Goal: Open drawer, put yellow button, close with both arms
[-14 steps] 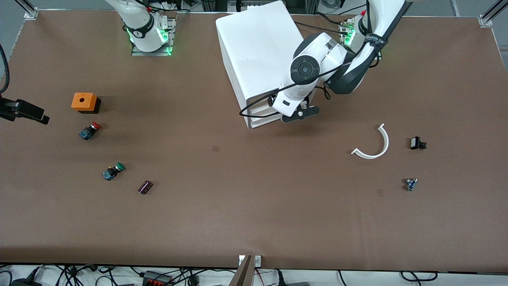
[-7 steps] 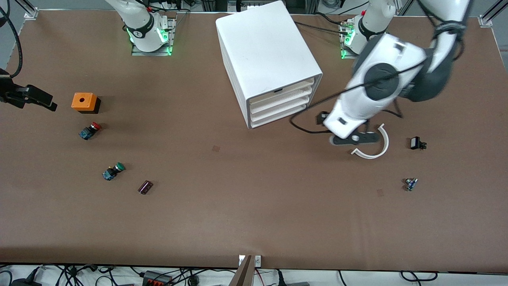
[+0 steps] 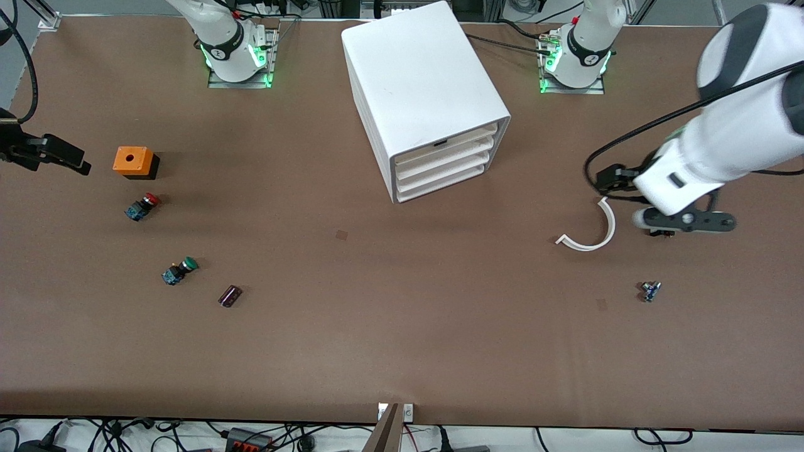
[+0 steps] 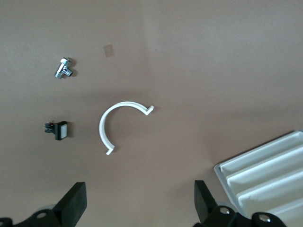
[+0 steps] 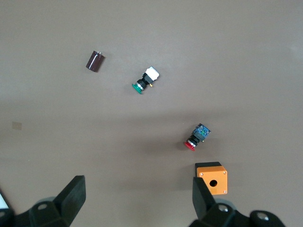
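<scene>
The white cabinet (image 3: 421, 81) stands near the arms' bases, and its top drawer (image 3: 449, 139) is shut flush like the three under it. Its drawer fronts also show in the left wrist view (image 4: 265, 172). The yellow button is not in view anywhere. My left gripper (image 3: 683, 221) is open and empty over the table toward the left arm's end, beside a white plastic arc (image 3: 593, 229); its own view shows the arc too. My right gripper (image 3: 44, 156) is open and empty over the right arm's end, above an orange box (image 5: 212, 177); its own view shows it (image 5: 138, 194) too.
The orange box (image 3: 133, 161), red-capped button (image 3: 142, 206), green-capped button (image 3: 179, 270) and dark cylinder (image 3: 230, 295) lie toward the right arm's end. The arc (image 4: 113, 125), a small black part (image 4: 59, 130) and a metal fitting (image 3: 650, 290) lie toward the left arm's end.
My left arm has swung away from the cabinet's drawer fronts, past the white arc, toward the left arm's end. The right gripper moved slightly sideways.
</scene>
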Robot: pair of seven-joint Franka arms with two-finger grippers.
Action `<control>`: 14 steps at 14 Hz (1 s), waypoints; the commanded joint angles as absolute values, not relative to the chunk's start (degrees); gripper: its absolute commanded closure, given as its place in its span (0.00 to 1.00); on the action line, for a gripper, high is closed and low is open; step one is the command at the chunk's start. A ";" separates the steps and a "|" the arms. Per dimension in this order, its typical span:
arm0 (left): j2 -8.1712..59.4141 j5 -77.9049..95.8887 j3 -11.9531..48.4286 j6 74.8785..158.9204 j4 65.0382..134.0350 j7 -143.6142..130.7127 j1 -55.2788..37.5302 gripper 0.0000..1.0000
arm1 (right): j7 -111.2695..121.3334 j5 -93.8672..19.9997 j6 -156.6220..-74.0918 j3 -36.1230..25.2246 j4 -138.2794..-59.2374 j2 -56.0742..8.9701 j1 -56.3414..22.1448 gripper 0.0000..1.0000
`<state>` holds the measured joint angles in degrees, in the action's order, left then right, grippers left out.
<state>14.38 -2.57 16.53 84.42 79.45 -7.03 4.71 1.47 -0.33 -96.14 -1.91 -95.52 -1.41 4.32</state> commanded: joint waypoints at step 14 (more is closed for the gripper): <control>-1.49 2.29 1.32 97.47 97.38 -1.32 -1.58 0.00 | 2.72 0.44 -95.80 -1.49 -96.68 0.09 4.13 0.00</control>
<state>-1.15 1.66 1.60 96.94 97.18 -2.05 -1.53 1.98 -0.24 -95.59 -1.74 -95.56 -1.31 4.29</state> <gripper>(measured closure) 0.000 0.000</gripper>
